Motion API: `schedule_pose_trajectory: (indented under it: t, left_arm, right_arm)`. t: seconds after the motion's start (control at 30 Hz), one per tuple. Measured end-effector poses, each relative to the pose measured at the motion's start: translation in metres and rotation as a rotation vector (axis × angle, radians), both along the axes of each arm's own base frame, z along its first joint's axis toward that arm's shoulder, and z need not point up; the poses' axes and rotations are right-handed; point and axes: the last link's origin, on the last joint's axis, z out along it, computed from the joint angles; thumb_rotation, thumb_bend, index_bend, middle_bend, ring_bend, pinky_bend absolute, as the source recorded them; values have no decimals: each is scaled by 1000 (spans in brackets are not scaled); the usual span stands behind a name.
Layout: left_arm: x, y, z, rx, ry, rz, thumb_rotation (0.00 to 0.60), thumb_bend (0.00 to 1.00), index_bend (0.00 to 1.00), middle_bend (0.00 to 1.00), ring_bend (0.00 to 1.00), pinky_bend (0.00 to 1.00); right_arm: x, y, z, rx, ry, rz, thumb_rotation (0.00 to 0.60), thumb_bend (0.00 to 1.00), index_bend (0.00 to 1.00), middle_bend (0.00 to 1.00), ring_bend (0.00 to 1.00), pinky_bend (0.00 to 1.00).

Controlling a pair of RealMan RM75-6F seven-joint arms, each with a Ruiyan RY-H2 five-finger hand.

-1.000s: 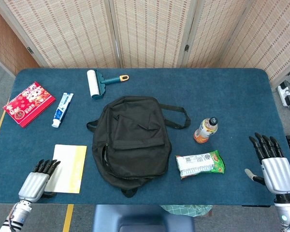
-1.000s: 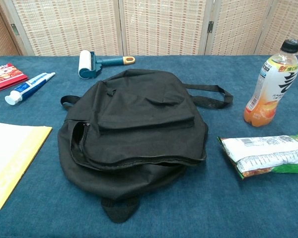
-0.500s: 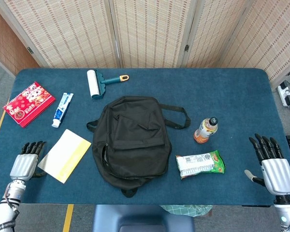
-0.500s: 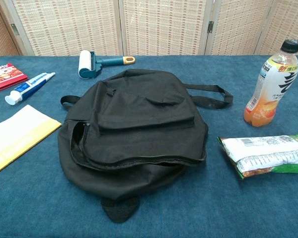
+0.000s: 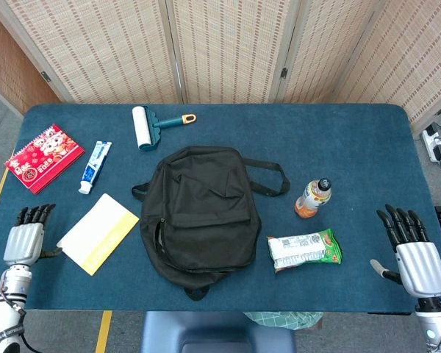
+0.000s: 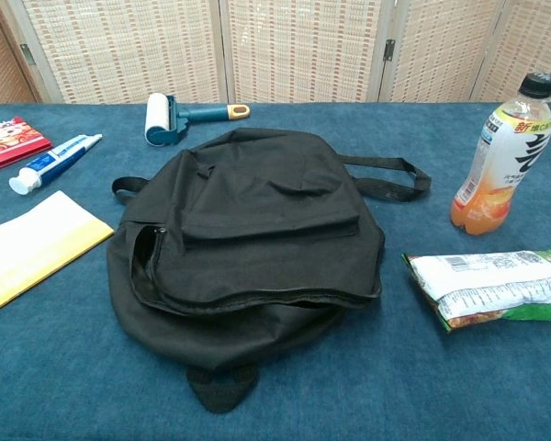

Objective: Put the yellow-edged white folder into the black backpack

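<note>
A counter (image 5: 353,140) covered in dark blue, felt-like cloth is seen before a folding screen (image 5: 228,44) of woven, cane-like panels in pale frames; grey floor and a yellow line are visible at the left edge.

The black backpack (image 5: 202,217) is laid flat at the middle of the counter, made of soft matte fabric, its side zip parted in a narrow slit and one strap (image 5: 268,176) looped out to the right. The yellow-edged white folder (image 5: 99,234) is found just left of the backpack, apart from it, as a thin flat rectangle set at a slant with its yellow band toward the near side.

Further back on the left, a red printed booklet (image 5: 44,157), a toothpaste tube (image 5: 95,167) and a lint roller (image 5: 151,125) with a teal handle are laid out. To the right, an upright plastic bottle (image 5: 313,197) of orange drink and a crinkled snack packet (image 5: 304,250) are placed.

The left robot hand (image 5: 23,237) is held at the counter's left edge, empty, fingers extended together. The right robot hand (image 5: 411,250) is held at the right edge, empty, fingers spread.

Compared with half a second before, the left robot hand has been withdrawn further left from the folder, which has stayed at its slant.
</note>
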Motion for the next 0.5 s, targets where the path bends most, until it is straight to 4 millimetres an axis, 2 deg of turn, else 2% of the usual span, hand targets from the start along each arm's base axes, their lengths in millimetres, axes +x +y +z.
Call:
schedule_pose_trajectory:
  t: [0.23,0.5]
  left_arm:
    - [46,-27,-32,-98,-62,-145,600,118,145,156,124,30]
    - [55,-25,-57,-171,-66,-150,600,118,142,156,123,30]
  right_arm:
    - [0,-1,-1,7,0,2,600,44,0,64,19,0]
    - [-4,0,-2,8,-4,-12,600,45,0,64,19,0]
